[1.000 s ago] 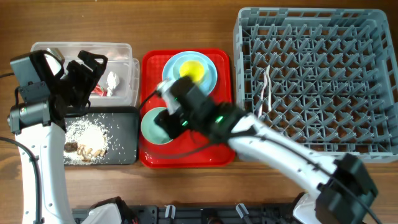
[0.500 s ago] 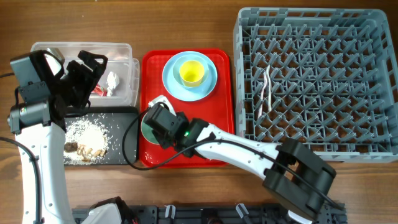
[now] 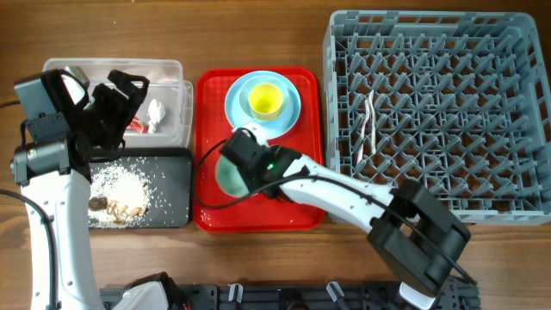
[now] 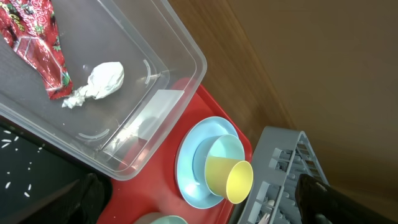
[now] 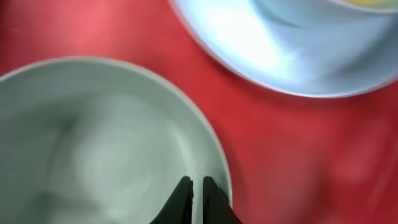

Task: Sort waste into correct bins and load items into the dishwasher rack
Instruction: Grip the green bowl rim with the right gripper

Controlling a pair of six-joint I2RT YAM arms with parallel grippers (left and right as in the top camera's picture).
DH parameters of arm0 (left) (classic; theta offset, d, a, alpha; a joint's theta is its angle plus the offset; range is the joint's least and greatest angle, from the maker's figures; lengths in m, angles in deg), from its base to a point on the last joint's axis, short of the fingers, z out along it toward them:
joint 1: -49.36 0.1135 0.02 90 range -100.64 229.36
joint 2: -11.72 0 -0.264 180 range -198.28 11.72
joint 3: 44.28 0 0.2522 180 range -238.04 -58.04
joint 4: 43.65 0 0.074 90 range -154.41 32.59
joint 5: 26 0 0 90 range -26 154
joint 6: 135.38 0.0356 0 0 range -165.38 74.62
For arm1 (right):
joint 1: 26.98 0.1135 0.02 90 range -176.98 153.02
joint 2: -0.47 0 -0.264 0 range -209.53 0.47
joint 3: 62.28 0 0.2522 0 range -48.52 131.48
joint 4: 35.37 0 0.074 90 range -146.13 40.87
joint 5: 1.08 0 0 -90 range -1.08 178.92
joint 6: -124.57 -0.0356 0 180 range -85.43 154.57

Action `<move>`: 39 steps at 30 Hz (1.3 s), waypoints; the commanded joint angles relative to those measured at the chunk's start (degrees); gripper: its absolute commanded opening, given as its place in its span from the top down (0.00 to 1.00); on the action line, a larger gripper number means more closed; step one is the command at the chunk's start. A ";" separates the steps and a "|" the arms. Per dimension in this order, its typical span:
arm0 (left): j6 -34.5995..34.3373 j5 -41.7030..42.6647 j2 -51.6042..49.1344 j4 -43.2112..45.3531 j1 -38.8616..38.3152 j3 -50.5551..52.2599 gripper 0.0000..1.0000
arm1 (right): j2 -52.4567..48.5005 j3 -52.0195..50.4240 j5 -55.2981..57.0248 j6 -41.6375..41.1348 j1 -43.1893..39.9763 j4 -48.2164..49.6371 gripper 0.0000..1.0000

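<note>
The pale-green bowl [image 3: 225, 176] is on the red tray [image 3: 208, 103], tilted. My right gripper [image 3: 241, 159] is shut inside it; in the right wrist view the bowl's [image 5: 93, 143] edge passes to the right of the fingertips. The yellow cup [image 3: 265, 101] sits in a light-blue bowl [image 4: 217, 146] on the light-blue plate [image 3: 293, 116]. My left gripper [image 3: 129, 86] is open and empty above the clear tub [image 4: 180, 62], which holds the red wrapper [image 4: 37, 43] and the white tissue [image 4: 102, 81]. Rice scraps [image 3: 120, 185] lie in the black tray [image 3: 176, 185].
The grey dishwasher rack [image 3: 439, 112] fills the right side, with white cutlery [image 3: 370, 120] lying among its pegs. My right arm reaches across the red tray from the lower right. Bare wooden table shows along the top edge.
My right gripper swung to the bowl's left side and then back right, and the pale-green bowl has been pushed right. The left arm has not moved.
</note>
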 commanded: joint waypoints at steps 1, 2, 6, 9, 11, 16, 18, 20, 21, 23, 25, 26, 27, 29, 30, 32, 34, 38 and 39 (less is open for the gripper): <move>0.28 0.68 0.09 0.15 0.33 -0.48 0.00 | 1.14 0.44 6.08 0.55 -1.62 -1.55 0.91; 0.28 0.68 0.09 0.15 0.33 -0.48 0.00 | 1.64 0.72 6.08 0.57 -1.75 -1.90 0.91; 0.28 0.68 0.09 0.15 0.33 -0.48 0.00 | 4.96 2.19 4.15 0.50 -1.86 -2.36 0.87; 0.28 0.68 0.09 0.15 0.33 -0.48 0.00 | 7.52 2.56 -6.03 0.74 -1.79 -1.38 0.72; 0.28 0.68 0.09 0.15 0.33 -0.48 0.00 | 8.57 2.56 -15.45 4.00 -1.79 -0.61 0.67; 0.28 0.68 0.09 0.15 0.33 -0.48 0.00 | 8.68 1.97 -24.50 8.11 -0.48 -0.79 0.66; 0.28 0.68 0.09 0.15 0.33 -0.48 0.00 | 8.55 1.40 -24.48 9.22 0.72 -0.81 0.65; 0.28 0.68 0.09 0.15 0.33 -0.48 0.00 | 8.17 1.01 -23.82 9.88 1.68 -0.81 0.66; 0.28 0.68 0.09 0.15 0.33 -0.48 0.00 | 7.65 0.94 -22.80 9.86 2.36 -0.83 0.65; 0.28 0.68 0.09 0.15 0.33 -0.48 0.00 | 6.47 0.94 -21.31 9.79 3.30 -0.76 0.65; 0.28 0.68 0.09 0.15 0.33 -0.48 0.00 | 5.31 0.94 -20.15 9.79 3.85 -0.63 0.64; 0.28 0.68 0.09 0.15 0.33 -0.48 0.00 | 4.66 0.94 -19.80 9.88 3.96 -0.57 0.62; 0.28 0.68 0.09 0.15 0.33 -0.48 0.00 | 3.93 0.94 -19.65 10.16 4.00 -0.42 0.62; 0.28 0.68 0.09 0.15 0.33 -0.48 0.00 | 2.45 0.94 -19.65 11.06 4.00 -0.11 0.61; 0.28 0.68 0.09 0.15 0.33 -0.48 0.00 | 1.70 0.94 -19.34 11.04 4.00 0.04 0.61; 0.28 0.68 0.09 0.15 0.33 -0.48 0.00 | 0.24 0.94 -19.04 11.04 4.00 0.37 0.61; 0.28 0.68 0.09 0.15 0.33 -0.48 0.00 | -0.94 0.94 -18.73 11.04 4.00 0.66 0.61; 0.28 0.68 0.09 0.15 0.33 -0.48 0.00 | -1.73 0.94 -18.18 11.02 4.00 0.72 0.61; 0.28 0.68 0.09 0.15 0.33 -0.48 0.00 | -1.70 0.94 -18.21 10.91 4.00 0.92 0.62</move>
